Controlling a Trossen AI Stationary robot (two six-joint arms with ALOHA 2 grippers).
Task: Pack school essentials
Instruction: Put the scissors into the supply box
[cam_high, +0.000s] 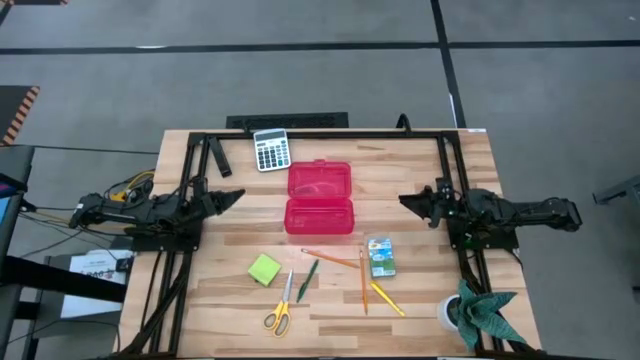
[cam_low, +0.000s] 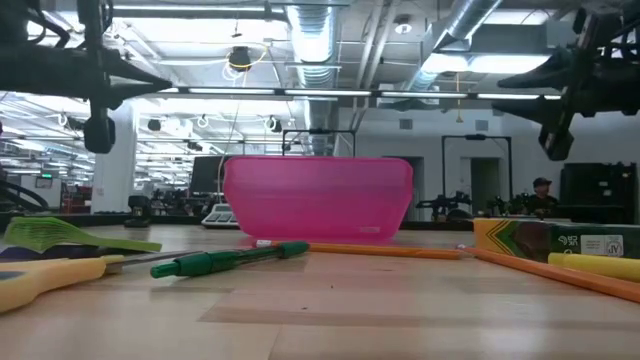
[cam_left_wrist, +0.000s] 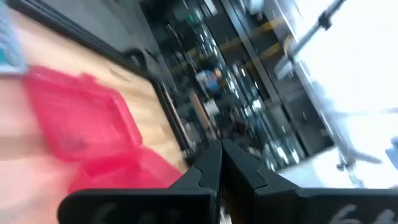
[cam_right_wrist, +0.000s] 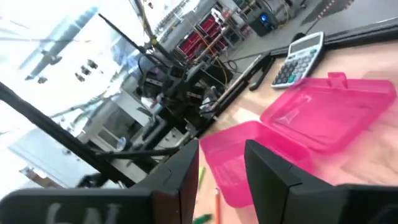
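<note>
From overhead, the light wooden table (cam_high: 420, 300) is showing the whole spread. The red translucent plastic case (cam_high: 319, 198) is lying open at centre frame, with the grey-white calculator (cam_high: 271, 150) just above and left of it. Below the case, the school essentials are sitting loose on the table: the lime-green sticky-note pad (cam_high: 264, 269) at lower left, the yellow-handled scissors (cam_high: 281, 307) beneath it, the dark green pen (cam_high: 308, 279) just to their right, an orange pencil (cam_high: 331, 258) running flat under the case, another orange one and a yellow pencil (cam_high: 386, 298) lower right, and the small green-blue carton (cam_high: 380, 256) beside them. None of them is lying in the case.

The left end effector (cam_high: 232, 196) is hovering at the left of the case, fingers pressed fully together and gripping nothing; its own wrist view confirms that, the two dark tips meeting. The right end effector (cam_high: 407, 202) is hanging to the right of the case, partly parted and empty, and its wrist camera is showing the gap clearly.

The table-level view is adding what the overhead cannot: the pen (cam_low: 228, 262) and scissor handle (cam_low: 45, 279) are crowding the foreground, and a person is standing far back at the right. A green and white object (cam_high: 482, 312) is sitting at the table's lower right corner.
</note>
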